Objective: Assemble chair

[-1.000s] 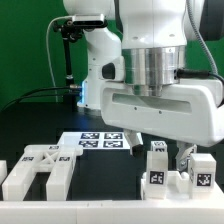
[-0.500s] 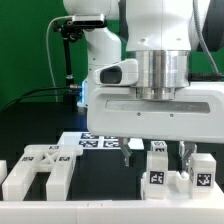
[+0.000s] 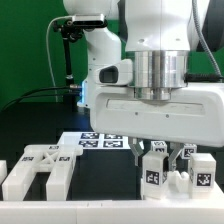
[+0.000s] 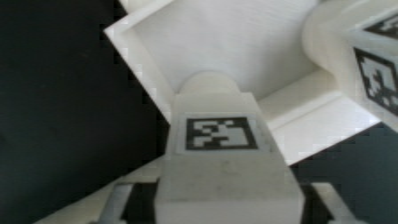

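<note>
Gripper (image 3: 161, 152) is down over an upright white leg bar (image 3: 155, 174) at the exterior view's right, one finger on each side. In the wrist view the leg bar's tag faces the camera, with fingers (image 4: 134, 203) flanking it (contact unclear, can't tell if clamped). A second tagged block (image 3: 203, 170) stands just beside it. The big chair frame piece (image 3: 40, 168) lies on the black table (image 3: 105, 172) at the exterior view's left, with the marker board (image 3: 100, 140) behind.

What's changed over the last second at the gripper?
The gripper came down, its jaws narrowing around the upright chair part; whether they grip it yet is unclear. The large chair piece and the marker board stayed put.
</note>
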You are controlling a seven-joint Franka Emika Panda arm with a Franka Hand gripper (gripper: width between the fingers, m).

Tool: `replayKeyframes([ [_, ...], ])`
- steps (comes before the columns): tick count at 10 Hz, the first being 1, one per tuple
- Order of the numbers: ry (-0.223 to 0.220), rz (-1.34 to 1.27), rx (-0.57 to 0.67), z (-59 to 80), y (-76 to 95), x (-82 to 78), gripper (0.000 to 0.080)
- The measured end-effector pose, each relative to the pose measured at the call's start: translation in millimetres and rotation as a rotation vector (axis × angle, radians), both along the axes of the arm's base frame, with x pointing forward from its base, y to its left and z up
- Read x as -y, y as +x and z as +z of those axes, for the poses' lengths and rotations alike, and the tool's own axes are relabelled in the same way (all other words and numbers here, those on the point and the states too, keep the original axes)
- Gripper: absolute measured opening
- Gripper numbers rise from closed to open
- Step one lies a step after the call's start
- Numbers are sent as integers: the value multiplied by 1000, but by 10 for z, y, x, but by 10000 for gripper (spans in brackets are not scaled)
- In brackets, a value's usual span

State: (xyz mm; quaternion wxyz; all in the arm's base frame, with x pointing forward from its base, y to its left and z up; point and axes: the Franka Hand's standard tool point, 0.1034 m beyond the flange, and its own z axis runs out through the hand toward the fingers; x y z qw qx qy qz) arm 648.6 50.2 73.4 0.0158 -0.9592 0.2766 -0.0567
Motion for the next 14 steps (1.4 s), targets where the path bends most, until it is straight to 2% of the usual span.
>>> replayKeyframes([
  [1, 17, -121, 0, -2, 0, 12, 286],
  [2, 58, -336, -6, -3, -5, 39, 286],
  [5, 141, -851, -25, -13, -26, 30, 286],
  [8, 172, -1092, -34, -20, -32, -1, 287],
  [9, 170, -1070, -33, -20, -31, -2, 287],
  [11, 144, -849, -27, -17, -28, -5, 572],
  [12, 124, -637, -16, -18, -18, -7, 572],
  [13, 112, -456, -4, -35, -14, -14, 634],
  [14, 108, -412, -1, -50, -46, -59, 645],
])
